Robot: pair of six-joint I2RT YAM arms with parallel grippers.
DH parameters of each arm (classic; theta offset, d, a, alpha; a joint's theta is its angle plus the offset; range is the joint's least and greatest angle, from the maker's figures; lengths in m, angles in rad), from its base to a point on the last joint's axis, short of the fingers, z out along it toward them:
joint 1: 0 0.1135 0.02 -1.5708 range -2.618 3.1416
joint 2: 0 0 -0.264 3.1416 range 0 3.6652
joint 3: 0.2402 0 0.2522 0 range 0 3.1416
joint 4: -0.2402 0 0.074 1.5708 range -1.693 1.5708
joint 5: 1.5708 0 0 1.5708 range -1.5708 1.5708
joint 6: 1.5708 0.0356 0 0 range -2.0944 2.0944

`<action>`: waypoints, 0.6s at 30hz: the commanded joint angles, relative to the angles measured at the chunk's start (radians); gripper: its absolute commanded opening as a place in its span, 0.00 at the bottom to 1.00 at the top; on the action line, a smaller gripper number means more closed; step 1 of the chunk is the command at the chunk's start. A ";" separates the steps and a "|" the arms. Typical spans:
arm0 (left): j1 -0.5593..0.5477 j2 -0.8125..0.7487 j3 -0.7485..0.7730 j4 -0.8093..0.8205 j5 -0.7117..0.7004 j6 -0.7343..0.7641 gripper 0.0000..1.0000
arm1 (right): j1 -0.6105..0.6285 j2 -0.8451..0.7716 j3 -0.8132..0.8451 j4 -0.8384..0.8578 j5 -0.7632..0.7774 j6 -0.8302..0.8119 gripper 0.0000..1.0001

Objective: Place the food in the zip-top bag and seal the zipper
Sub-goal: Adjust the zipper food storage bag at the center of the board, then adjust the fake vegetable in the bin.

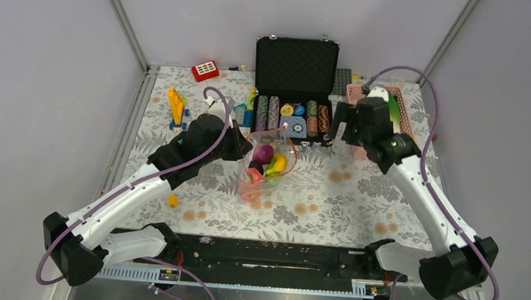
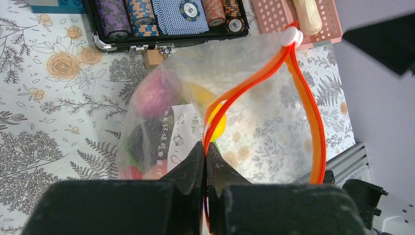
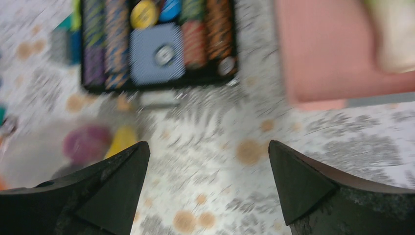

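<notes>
A clear zip-top bag [image 1: 265, 167] sits mid-counter [image 1: 358, 199], just in front of an open poker-chip case [image 1: 295, 88]. Food shows through its wall: a purple ball [image 1: 264, 152] and a yellow piece [image 1: 278, 165]. The left pincer [image 2: 204, 152] is clenched on the near end of the orange zipper [image 2: 254, 78]. From there the strip runs away toward the case, its two sides bowed apart, so the mouth is unsealed. A white slider [image 2: 292, 35] sits at the far end. The right pincer [image 3: 208, 147] hangs released and empty, to the right of the bag near a pink basket [image 1: 399, 110]. That arm is judged nearer the slider. Only the left wrist view shows the grip and slider up close; the right wrist view is blurred.
</notes>
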 commanded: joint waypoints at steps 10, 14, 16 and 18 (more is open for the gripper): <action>0.008 0.056 0.056 0.090 0.041 0.039 0.00 | -0.318 0.586 0.635 -0.048 0.167 -0.878 1.00; 0.008 0.066 0.050 0.103 0.052 0.044 0.00 | -0.372 0.774 0.790 -0.105 0.175 -0.987 1.00; 0.008 0.074 0.052 0.102 0.056 0.046 0.00 | -0.398 0.845 0.855 -0.110 0.143 -0.991 1.00; 0.008 0.081 0.052 0.102 0.059 0.046 0.00 | -0.415 0.920 0.929 -0.127 0.114 -1.011 1.00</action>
